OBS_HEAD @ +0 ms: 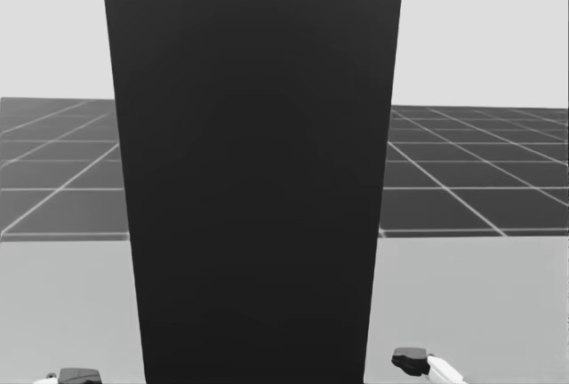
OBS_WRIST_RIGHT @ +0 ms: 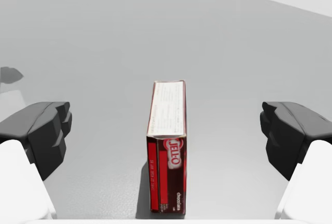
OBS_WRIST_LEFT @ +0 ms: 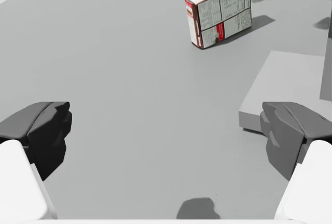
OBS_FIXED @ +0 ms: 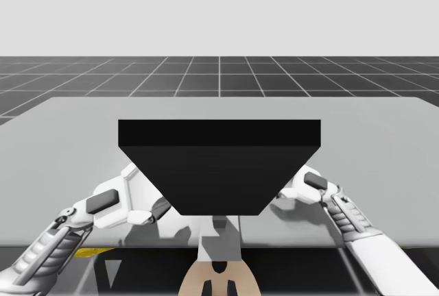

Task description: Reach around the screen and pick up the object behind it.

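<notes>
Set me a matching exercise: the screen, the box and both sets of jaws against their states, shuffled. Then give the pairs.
Things:
1. screen
2. box
3. left jaws
4. right jaws

States:
A. open, box lined up midway between them, untouched
B. black, standing upright
C. open, box far ahead and off to one side
D. red and white, standing on a narrow edge

Pairs: 1-B, 2-D, 3-C, 4-A

A pale grey table (OBS_FIXED: 384, 145) with a smooth, matte top spans the near part of the scene from left to right. Beyond its far edge a dark floor (OBS_FIXED: 219, 77) ruled with a light grid runs to a level horizon, under a plain, evenly lit whitish backdrop (OBS_FIXED: 219, 8).
</notes>
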Robot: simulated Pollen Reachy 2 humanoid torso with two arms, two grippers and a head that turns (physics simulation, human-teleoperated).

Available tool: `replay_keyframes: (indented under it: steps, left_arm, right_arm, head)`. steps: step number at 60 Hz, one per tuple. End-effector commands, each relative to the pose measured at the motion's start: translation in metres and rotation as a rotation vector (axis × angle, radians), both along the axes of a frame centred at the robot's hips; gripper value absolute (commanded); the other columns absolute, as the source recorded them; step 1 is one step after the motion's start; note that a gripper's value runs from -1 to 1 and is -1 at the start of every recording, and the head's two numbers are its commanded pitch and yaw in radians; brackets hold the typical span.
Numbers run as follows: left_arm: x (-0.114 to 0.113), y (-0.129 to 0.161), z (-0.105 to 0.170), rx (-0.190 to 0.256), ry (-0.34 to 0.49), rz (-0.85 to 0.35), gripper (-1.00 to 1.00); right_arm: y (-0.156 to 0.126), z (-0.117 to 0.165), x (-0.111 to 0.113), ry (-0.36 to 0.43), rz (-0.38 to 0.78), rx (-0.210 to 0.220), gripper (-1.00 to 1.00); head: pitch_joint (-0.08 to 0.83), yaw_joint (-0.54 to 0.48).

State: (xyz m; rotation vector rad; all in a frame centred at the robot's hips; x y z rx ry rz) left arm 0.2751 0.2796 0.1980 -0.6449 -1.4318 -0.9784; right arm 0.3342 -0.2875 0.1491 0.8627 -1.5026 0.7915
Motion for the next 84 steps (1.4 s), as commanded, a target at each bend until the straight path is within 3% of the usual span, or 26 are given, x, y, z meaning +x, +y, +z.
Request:
replay_keyframes:
  steps: [1, 5, 16, 31, 47, 48, 49, 50, 51, 63, 71, 84]
  left_arm:
    - [0.001, -0.001, -0.002, 0.003, -0.001, -0.003, -1.0]
    - [0.001, -0.001, -0.002, 0.001, -0.001, -0.003, -1.0]
    - [0.002, -0.002, -0.003, 0.004, -0.001, -0.005, -1.0]
    - [0.002, -0.001, -0.004, 0.005, -0.006, -0.006, -1.0]
    - [0.001, 0.0, -0.004, 0.005, -0.013, -0.007, -1.0]
    - [0.001, 0.0, -0.004, 0.005, -0.013, -0.008, -1.0]
    - [0.001, 0.0, -0.004, 0.004, -0.013, -0.009, -1.0]
    - [0.001, 0.0, -0.004, 0.005, -0.014, -0.009, -1.0]
    - [0.001, 0.0, -0.004, 0.005, -0.014, -0.008, -1.0]
    - [0.001, 0.0, -0.005, 0.008, -0.017, -0.007, -1.0]
    - [0.001, 0.0, -0.004, 0.006, -0.02, -0.003, -1.0]
    - [0.001, 0.002, -0.003, 0.003, -0.024, 0.005, -1.0]
  right_arm:
    - [0.006, -0.015, 0.015, 0.007, 0.004, 0.003, -1.0]
    - [0.008, -0.021, 0.023, 0.009, 0.002, 0.021, -1.0]
    - [0.016, -0.032, 0.04, 0.006, -0.024, 0.015, -1.0]
    - [0.042, -0.039, 0.055, -0.01, -0.092, -0.06, -1.0]
    - [0.059, -0.045, 0.053, -0.001, -0.04, -0.101, -1.0]
    - [0.06, -0.046, 0.052, -0.008, -0.045, -0.097, -0.85]
    - [0.06, -0.047, 0.052, -0.03, -0.066, -0.089, -0.3]
    - [0.06, -0.048, 0.052, -0.029, -0.068, -0.077, 0.05]
    - [0.06, -0.048, 0.051, -0.029, -0.069, -0.075, 0.95]
    - [0.057, -0.049, 0.048, -0.021, -0.061, -0.101, 1.0]
    - [0.042, -0.042, 0.042, -0.06, -0.095, -0.156, 1.0]
    - [0.007, -0.02, 0.031, -0.119, -0.179, -0.157, 1.0]
  head:
    - [0.145, -0.07]
    - [0.149, -0.07]
    - [0.152, -0.07]
    - [0.156, -0.08]
    - [0.163, -0.08]
    - [0.164, -0.08]
    - [0.164, -0.08]
    - [0.164, -0.08]
    - [0.164, -0.08]
    - [0.165, -0.08]
    - [0.165, -0.08]
    - [0.159, -0.07]
